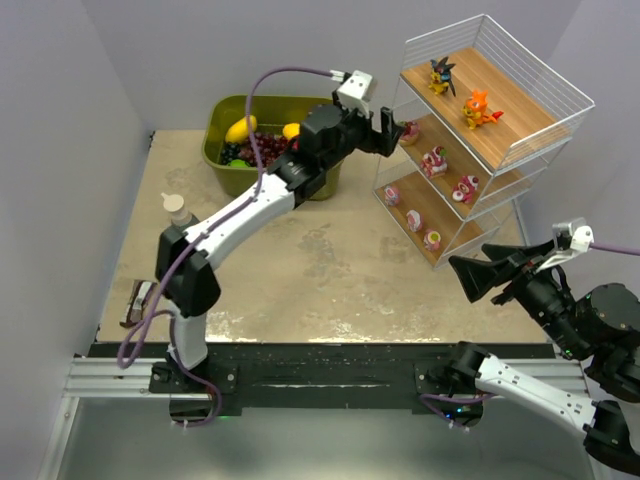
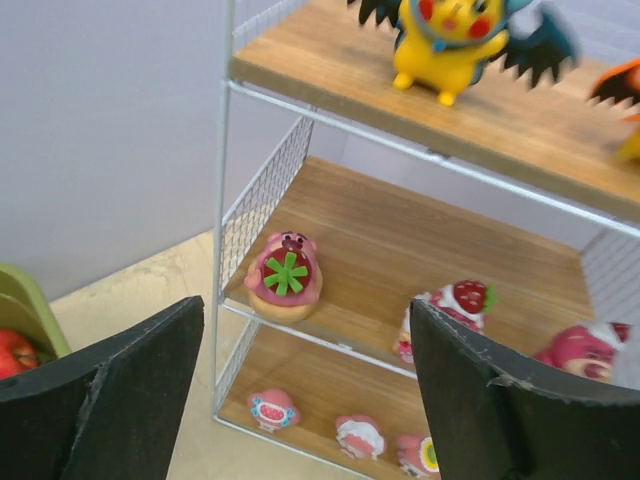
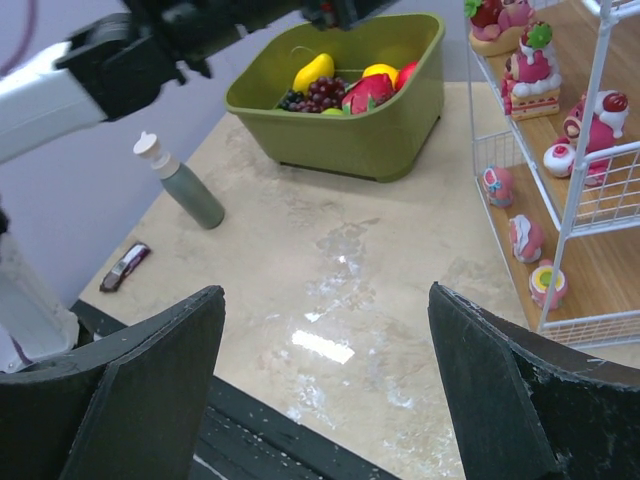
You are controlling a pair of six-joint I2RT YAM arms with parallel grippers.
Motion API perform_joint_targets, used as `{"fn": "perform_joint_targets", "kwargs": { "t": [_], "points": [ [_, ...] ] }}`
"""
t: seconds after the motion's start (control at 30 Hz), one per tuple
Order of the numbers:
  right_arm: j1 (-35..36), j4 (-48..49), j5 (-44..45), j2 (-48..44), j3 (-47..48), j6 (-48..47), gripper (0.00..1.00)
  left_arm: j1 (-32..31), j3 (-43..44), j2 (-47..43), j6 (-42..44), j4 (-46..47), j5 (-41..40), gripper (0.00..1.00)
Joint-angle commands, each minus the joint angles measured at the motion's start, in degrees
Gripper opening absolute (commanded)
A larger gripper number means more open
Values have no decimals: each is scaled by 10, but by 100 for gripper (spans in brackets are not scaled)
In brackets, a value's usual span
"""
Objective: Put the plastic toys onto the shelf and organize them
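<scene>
- Backing straight out from the shelf point(image 1: 510, 105) looks like the safe move, keeping clear of the wire frame. The pink toy point(image 2: 286, 277) sits upright at the left end of the middle tier, apart from the jaws.
- Left arm point(image 1: 250, 205) reaches to upper centre of the top view; left jaws wide open, empty.
- Right arm point(image 1: 560, 300) folded at lower right; right jaws wide open, empty.
</scene>
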Motion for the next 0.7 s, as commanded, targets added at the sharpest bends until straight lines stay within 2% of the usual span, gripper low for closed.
{"fn": "perform_joint_targets", "kwargs": {
  "t": [0.0, 0.1, 0.33, 0.53, 0.67],
  "points": [
    [2, -1, 27, 23, 26, -7, 86, 3, -114, -144, -60, 33, -35, 92],
    [1, -3, 34, 25, 31, -10, 86, 3, -216, -227, -124, 13, -60, 99],
    [2, -37, 65, 19, 48, -28, 86, 0, -457, -429, -201, -25, -81, 100],
    [2, -57, 79, -5, 64, -33, 86, -3, -581, -596, -225, -40, -81, 100],
    [2, -66, 83, -15, 75, -32, 86, -4, -592, -678, -223, -106, -91, 100]
  ]
}}
